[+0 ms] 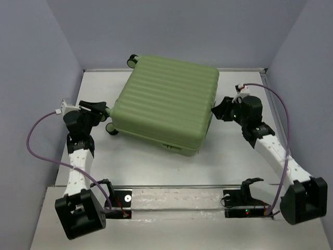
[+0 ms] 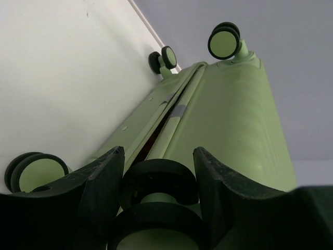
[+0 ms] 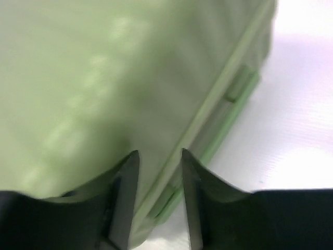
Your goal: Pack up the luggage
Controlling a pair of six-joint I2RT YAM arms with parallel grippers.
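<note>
right claw (image 3: 156, 166) released, astride the large light green ribbed hard-shell suitcase (image 1: 166, 101) edge | left claw (image 2: 158, 151) around a small black wheel (image 2: 158, 179), grip we cannot tell | suitcase lies shut on the desk (image 1: 234, 161) | we judge only seam-sealing left

Two arms are showing white and black.
The left arm (image 1: 78, 174) and right arm (image 1: 276, 151) are carrying white links, black joints and purple cables (image 1: 30, 143).
</note>
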